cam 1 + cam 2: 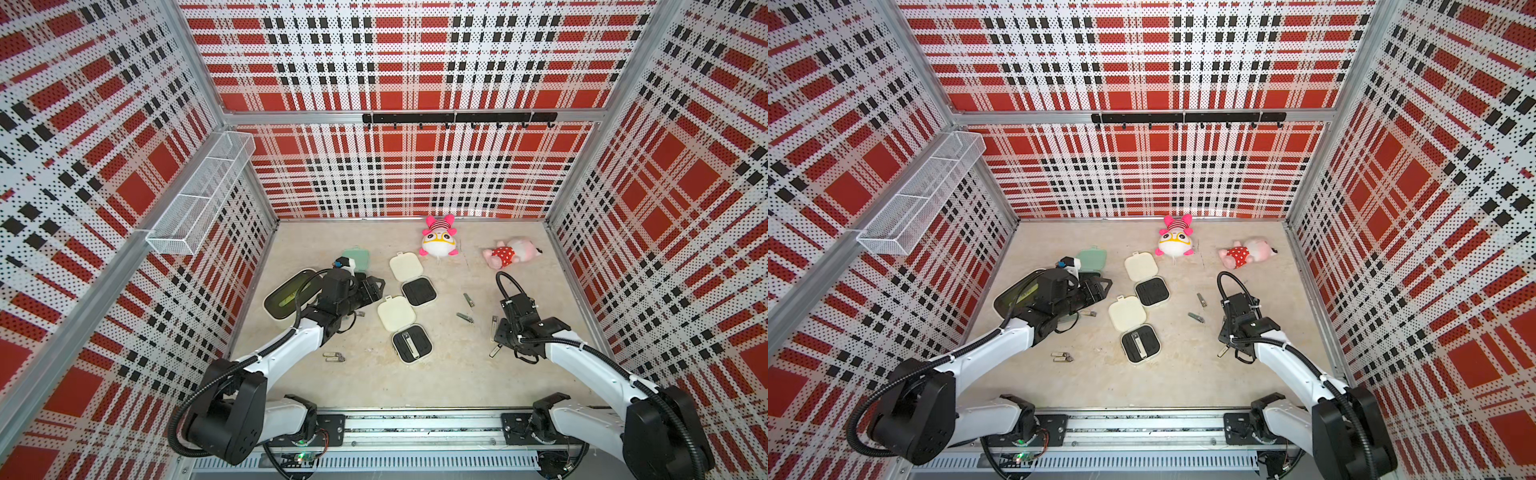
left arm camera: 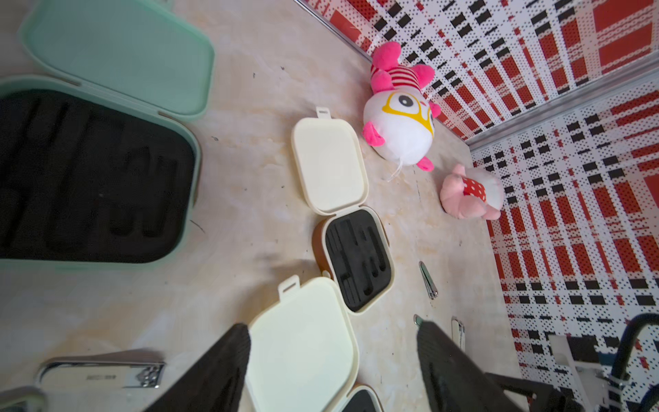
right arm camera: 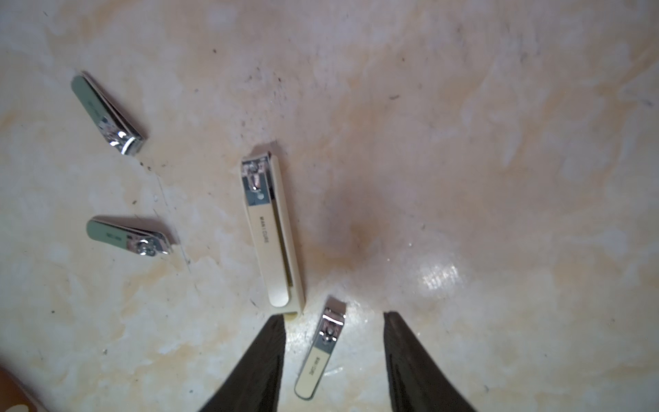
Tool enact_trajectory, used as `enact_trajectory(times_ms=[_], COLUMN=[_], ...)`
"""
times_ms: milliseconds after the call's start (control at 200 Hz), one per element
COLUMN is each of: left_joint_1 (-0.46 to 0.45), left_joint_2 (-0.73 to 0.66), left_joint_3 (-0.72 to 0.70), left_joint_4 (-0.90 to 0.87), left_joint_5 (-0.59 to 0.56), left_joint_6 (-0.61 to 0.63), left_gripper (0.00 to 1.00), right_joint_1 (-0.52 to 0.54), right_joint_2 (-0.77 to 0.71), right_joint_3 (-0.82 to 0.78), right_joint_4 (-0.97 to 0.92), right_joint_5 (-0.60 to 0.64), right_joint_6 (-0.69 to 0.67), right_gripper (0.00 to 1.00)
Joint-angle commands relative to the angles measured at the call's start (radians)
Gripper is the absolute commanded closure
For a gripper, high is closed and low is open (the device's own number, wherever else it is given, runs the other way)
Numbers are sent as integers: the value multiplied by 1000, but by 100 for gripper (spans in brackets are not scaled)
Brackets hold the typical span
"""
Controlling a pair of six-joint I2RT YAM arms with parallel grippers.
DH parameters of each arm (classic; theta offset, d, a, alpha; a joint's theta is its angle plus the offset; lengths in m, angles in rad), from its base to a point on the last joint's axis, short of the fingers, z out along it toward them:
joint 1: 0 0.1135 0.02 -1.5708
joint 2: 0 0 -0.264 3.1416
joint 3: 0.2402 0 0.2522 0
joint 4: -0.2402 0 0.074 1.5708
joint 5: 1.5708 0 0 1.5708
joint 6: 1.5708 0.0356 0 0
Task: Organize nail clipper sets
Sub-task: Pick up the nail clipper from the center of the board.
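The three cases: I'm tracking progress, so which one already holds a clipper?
The cream case nearest the robot's base: a silver clipper lies in its black insert. The other cream case and the mint case hold none.

The word "MANICURE" runs along the lever of the long cream clipper [image 3: 272,232] at mid-frame in the right wrist view and, fainter, along the short cream clipper [image 3: 319,356] below it; print on the upper green clipper [image 3: 107,114] and lower green clipper [image 3: 126,237] at left is too small to read.
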Motion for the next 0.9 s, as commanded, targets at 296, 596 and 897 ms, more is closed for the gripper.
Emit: enact_trajectory(times_ms=[296, 596, 897], left_joint_1=[82, 122, 150], left_joint_2=[10, -4, -130], left_joint_3=[-39, -62, -117], left_joint_4=[23, -93, -254], left_joint_5=[39, -29, -132], left_joint_6=[24, -7, -37], left_gripper=[23, 24, 20], right_joint_1=[78, 277, 303], right_joint_2=[22, 154, 188], right_joint_3=[5, 196, 249], right_joint_4=[-28, -57, 84], right_joint_5=[1, 77, 32], right_joint_6=[88, 61, -2], right_gripper=[52, 47, 44])
